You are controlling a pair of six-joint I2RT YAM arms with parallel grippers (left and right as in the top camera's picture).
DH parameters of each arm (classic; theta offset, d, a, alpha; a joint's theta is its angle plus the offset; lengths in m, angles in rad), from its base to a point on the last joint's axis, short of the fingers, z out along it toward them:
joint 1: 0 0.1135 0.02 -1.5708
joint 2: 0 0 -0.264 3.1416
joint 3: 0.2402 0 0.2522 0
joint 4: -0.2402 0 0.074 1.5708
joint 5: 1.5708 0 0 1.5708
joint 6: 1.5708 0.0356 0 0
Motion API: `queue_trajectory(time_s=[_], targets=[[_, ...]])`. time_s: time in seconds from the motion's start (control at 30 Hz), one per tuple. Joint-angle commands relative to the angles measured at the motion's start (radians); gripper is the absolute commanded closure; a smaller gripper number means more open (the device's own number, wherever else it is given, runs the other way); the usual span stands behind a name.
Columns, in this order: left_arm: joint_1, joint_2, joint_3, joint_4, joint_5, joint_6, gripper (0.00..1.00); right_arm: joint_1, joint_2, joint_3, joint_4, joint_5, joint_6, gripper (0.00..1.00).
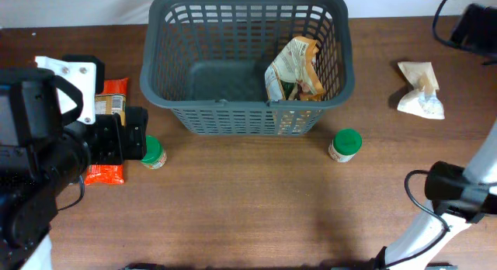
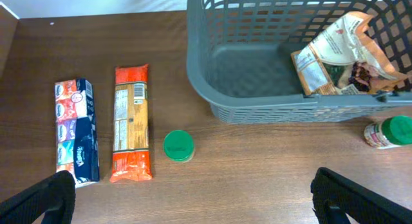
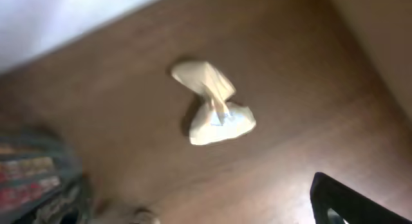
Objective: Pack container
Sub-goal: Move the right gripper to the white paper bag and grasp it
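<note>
The basket [image 1: 233,119] stands at the table's [image 1: 256,216] far middle, upright, with 1 crumpled printed bag [image 1: 295,68] leaning against its right wall inside. 2 green-lidded jars sit on the table just in front of it: 1 [image 1: 345,144] off its front right corner, the other [image 1: 153,152] off its front left corner. The left gripper [image 2: 192,179] hangs above the table near that left jar, its fingers [image 2: 45,198] spread wide with nothing between them. In the left wrist view an orange packet [image 2: 131,124] and a tissue pack [image 2: 77,130] lie side by side, left of the jar and apart from the basket. A pale twisted bag [image 1: 420,89] lies alone, well to the basket's right. The right gripper [image 3: 193,208] hangs above that bag; only 1 finger [image 3: 351,198] shows in its blurred wrist view, set far out to the side and touching nothing, so it reads as released and empty.
</note>
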Motion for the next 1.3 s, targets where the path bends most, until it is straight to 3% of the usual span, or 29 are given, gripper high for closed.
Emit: queue_trajectory(time_s=[0.0, 0.2, 0.5, 1.27], targets=[[-0.003, -0.002, -0.003, 0.000, -0.019, 0.016, 0.01, -0.006, 0.014, -0.197, 0.106, 0.043, -0.049, 0.01], [-0.003, -0.002, -0.003, 0.000, -0.018, 0.016, 0.01, -0.011, 0.014, -0.470, 0.381, 0.013, -0.262, 0.01], [-0.003, -0.002, -0.003, 0.000, -0.015, 0.016, 0.01, -0.053, 0.040, -0.647, 0.528, -0.002, -0.461, 0.01], [-0.003, 0.006, -0.003, 0.000, -0.009, 0.015, 0.01, -0.070, 0.305, -0.647, 0.581, 0.005, -0.491, 0.01]])
